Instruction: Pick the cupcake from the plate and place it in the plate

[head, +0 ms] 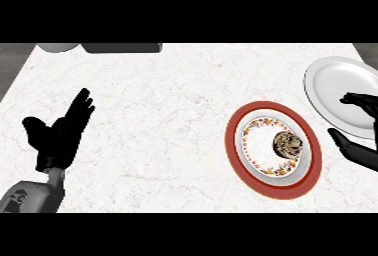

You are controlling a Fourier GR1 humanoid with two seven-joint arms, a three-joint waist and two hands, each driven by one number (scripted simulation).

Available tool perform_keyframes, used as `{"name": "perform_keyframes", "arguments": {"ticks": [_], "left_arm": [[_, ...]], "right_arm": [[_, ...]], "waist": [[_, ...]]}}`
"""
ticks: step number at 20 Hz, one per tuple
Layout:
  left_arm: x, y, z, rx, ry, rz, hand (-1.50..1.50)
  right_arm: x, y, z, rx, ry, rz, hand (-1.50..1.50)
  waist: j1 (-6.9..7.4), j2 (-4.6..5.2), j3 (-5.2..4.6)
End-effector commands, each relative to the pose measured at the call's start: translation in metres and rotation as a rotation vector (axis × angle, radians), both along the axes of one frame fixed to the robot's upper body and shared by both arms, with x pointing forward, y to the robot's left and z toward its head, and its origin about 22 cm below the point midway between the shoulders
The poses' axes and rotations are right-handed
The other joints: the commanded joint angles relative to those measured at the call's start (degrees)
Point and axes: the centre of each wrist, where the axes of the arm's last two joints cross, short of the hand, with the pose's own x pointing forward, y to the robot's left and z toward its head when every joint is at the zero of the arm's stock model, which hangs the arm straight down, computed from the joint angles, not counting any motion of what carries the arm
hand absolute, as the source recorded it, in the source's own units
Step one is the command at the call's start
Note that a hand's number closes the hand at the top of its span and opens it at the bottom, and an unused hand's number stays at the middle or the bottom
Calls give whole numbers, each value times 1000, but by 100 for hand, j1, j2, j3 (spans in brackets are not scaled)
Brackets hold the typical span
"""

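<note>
Saw the cupcake (288, 143) sitting on the red-rimmed plate (240, 150), right of that plate's centre, on the patterned inner ring. Found the plain white plate (332, 80) just beside it toward the far right, partly cut off by the view's edge, its near rim close to the red one (whether touching could not be told). Caught the right hand (359, 131) over the gap between the two plates, fingers and thumb spread wide with nothing between them, probably set that way to close round the cupcake from its right side. Noted the left hand (59, 131) open and resting at the left, fingers up, well apart from the work. Judged the marble counter (162, 100) broad and bare around both plates, leaving a short, unblocked carry to the white plate.
</note>
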Motion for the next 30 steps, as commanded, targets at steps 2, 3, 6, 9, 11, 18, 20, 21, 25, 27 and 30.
{"name": "perform_keyframes", "arguments": {"ticks": [2,3,6,9,11,18,20,21,25,27,30], "left_arm": [[-5,-7,-25,19,19,-6,0],[1,3,-6,34,11,-14,0],[5,5,-17,17,16,-19,0],[17,21,-20,20,22,4,0],[-1,18,-31,40,12,4,0],[3,19,-9,22,23,9,0],[8,-1,-11,23,26,-3,0],[16,20,-26,26,44,3,0],[15,4,-20,22,24,-5,0],[11,21,-13,27,20,25,0],[3,27,-18,31,41,7,0]], "right_arm": [[-29,-36,-73,59,-114,85,-150],[-34,-52,-77,1,-105,111,-150],[-40,-67,-94,-200,-82,127,-150],[-35,-84,-90,-273,-58,136,-150],[-23,-87,-83,-357,-38,96,-150],[-30,-73,-50,-439,29,122,-150],[-21,-42,-71,-523,74,148,-150],[-11,-53,-50,-553,117,135,-150],[-18,-43,-64,-669,136,135,-150],[-26,-43,-35,-715,151,115,-150],[-15,-38,-44,-787,186,81,-150]], "waist": [[80,53,3],[109,22,-4],[125,28,-13],[67,8,-25],[110,-6,-26],[43,-34,-32],[64,-28,-32],[36,-14,-37],[60,-16,-31],[24,-34,-35],[73,-27,-31]]}}
